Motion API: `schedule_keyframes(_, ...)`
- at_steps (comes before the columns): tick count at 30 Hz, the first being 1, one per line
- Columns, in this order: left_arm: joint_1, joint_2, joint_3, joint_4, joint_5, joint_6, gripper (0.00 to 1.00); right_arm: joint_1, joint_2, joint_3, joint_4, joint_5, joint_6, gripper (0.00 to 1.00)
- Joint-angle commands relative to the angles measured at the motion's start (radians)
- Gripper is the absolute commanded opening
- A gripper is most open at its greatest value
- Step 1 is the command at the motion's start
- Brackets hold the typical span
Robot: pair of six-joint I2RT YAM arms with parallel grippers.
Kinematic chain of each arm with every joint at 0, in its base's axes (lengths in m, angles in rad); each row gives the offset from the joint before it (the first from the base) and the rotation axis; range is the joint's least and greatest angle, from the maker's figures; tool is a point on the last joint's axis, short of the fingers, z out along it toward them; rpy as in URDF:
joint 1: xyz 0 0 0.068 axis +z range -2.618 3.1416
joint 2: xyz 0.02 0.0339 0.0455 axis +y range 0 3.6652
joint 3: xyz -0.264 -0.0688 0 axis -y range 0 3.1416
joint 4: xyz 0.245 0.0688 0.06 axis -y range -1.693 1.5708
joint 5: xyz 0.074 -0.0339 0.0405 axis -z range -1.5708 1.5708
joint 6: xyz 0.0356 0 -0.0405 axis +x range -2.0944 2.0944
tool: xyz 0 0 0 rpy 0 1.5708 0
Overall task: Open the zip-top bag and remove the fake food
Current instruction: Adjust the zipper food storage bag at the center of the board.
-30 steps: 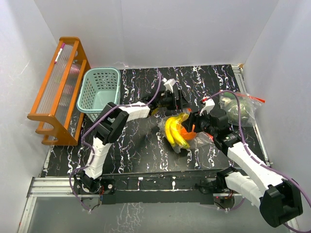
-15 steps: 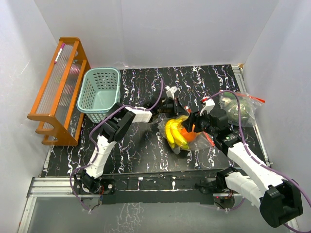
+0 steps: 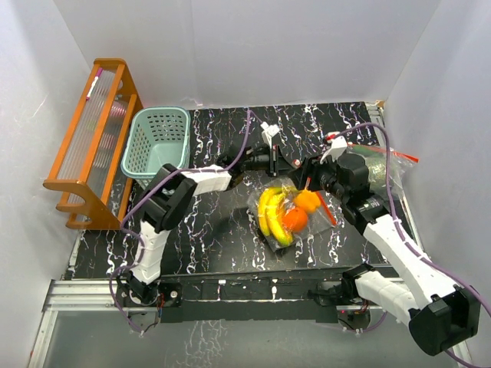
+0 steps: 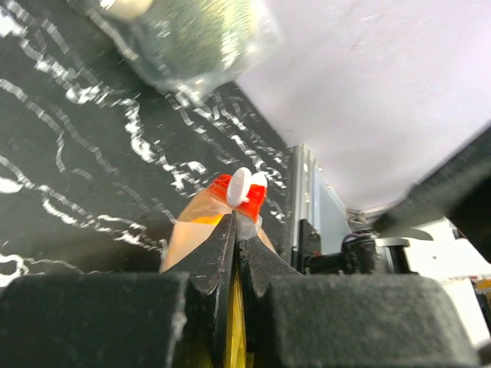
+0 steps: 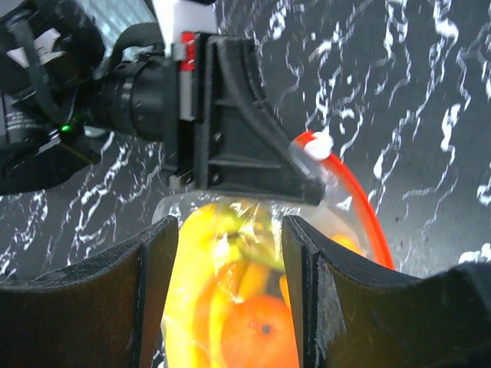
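The clear zip-top bag (image 3: 285, 216) lies mid-table with the fake food inside: a yellow banana bunch (image 3: 268, 215) and a round orange (image 3: 295, 221). My left gripper (image 3: 290, 167) reaches in from the left. In the left wrist view it (image 4: 236, 230) is shut on the bag's edge just below the white slider (image 4: 242, 184) on the red zip strip. My right gripper (image 5: 230, 230) has its jaws part open above the bulging bag (image 5: 230, 291). The orange (image 5: 257, 330) and banana (image 5: 188, 291) show between the fingers (image 5: 153, 291).
A second clear bag (image 3: 376, 165) with greenish contents lies at the back right by the wall. A teal slatted basket (image 3: 157, 146) and an orange wooden rack (image 3: 92, 146) stand at the back left. White walls close in three sides.
My left gripper, open a second ago, has shut on the bag's edge. The right arm has risen, and the bag has shifted and turned with it.
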Motion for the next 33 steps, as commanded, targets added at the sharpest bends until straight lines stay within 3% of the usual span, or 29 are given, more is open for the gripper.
schedule_keyframes(1, 0.03, -0.198, -0.033, 0.035, 0.076, 0.04, 0.0, -0.006, 0.024, 0.14, -0.012, -0.022, -0.083, 0.58)
schedule_keyframes(6, 0.044, -0.3, -0.099, -0.009, 0.139, 0.063, 0.0, -0.011, 0.031, 0.177, -0.027, -0.05, -0.143, 0.56)
schedule_keyframes(9, 0.046, -0.362, -0.15, -0.04, 0.17, 0.094, 0.0, -0.011, 0.001, 0.16, 0.01, -0.168, -0.175, 0.55)
schedule_keyframes(16, 0.046, -0.479, -0.184, -0.242, 0.16, 0.24, 0.0, -0.013, -0.075, 0.157, 0.104, -0.298, -0.17, 0.46)
schedule_keyframes(24, 0.045, -0.505, -0.155, -0.282, 0.239, 0.274, 0.0, -0.012, -0.019, 0.202, 0.076, -0.421, -0.234, 0.46)
schedule_keyframes(33, 0.045, -0.542, -0.16, -0.275, 0.258, 0.268, 0.0, -0.013, 0.053, 0.223, 0.049, -0.46, -0.253, 0.36)
